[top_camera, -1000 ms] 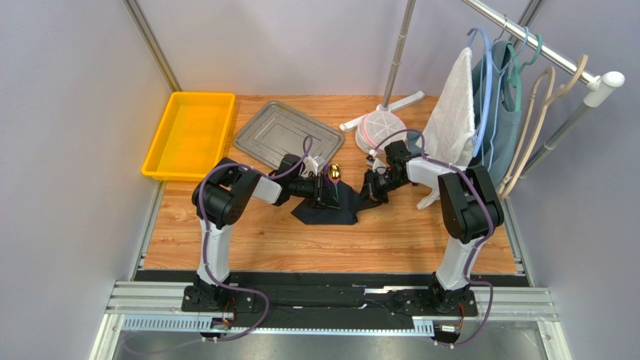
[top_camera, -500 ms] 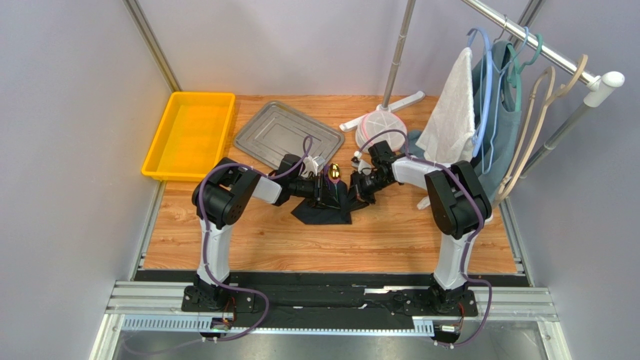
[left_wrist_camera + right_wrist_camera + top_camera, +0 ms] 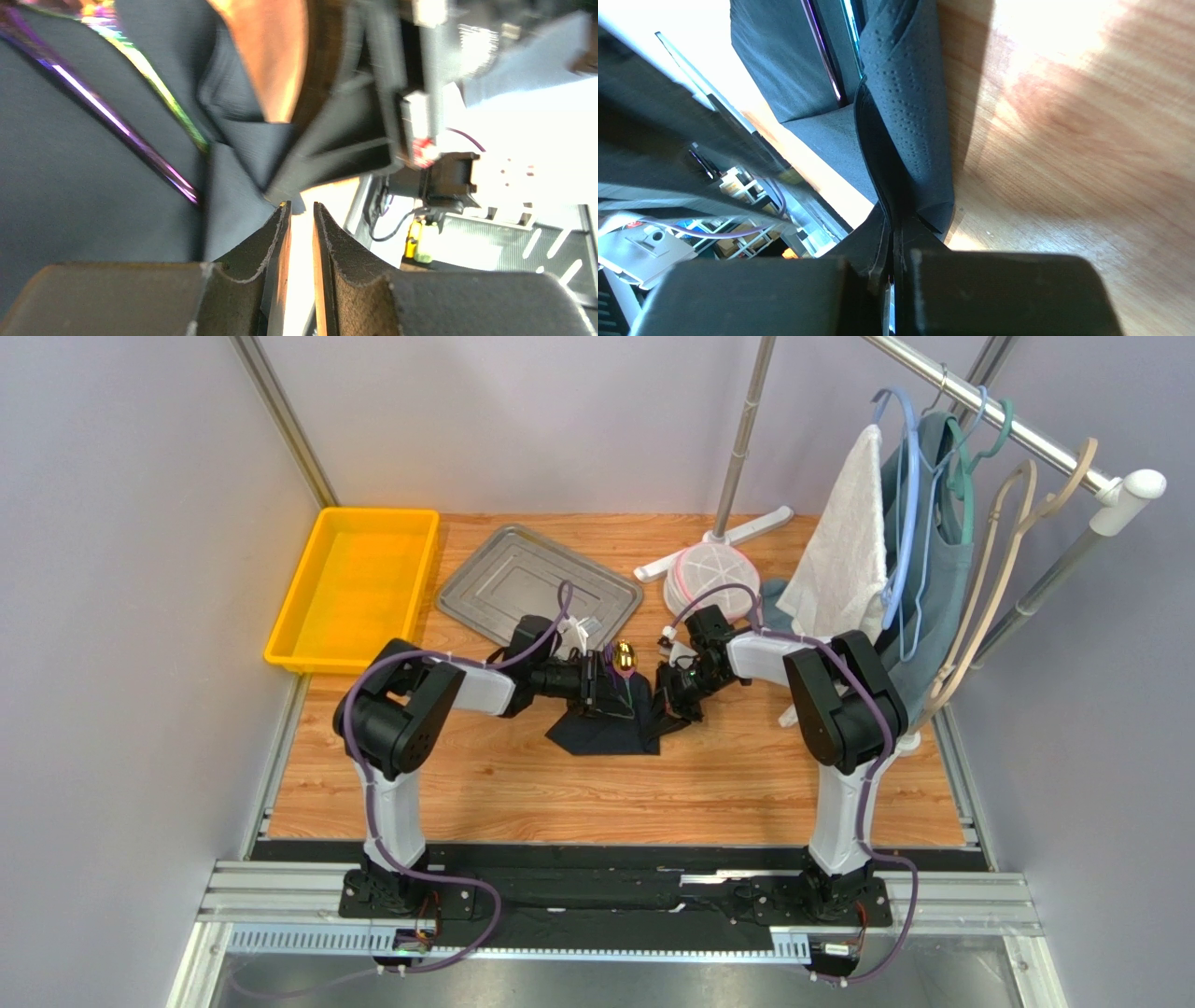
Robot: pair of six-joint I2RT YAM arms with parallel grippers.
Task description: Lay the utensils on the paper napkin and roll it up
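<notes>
I worked in a robotics lab test cell. My left arm (image 3: 397,717) and right arm (image 3: 842,711) were bolted to an aluminium rail (image 3: 281,896) at the near edge of a wooden tabletop (image 3: 730,784). Plain grey wall panels (image 3: 126,616) and a metal frame post (image 3: 281,413) boxed it in. Staged props stood about: a yellow bin (image 3: 351,588), a metal tray (image 3: 526,588), a clothes rail (image 3: 1038,431).

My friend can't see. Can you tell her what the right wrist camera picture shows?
The right hand is shut tight on a fold of the black paper napkin. A thin purple fork lies on the napkin beside the fold, and the wooden table is underneath.
</notes>
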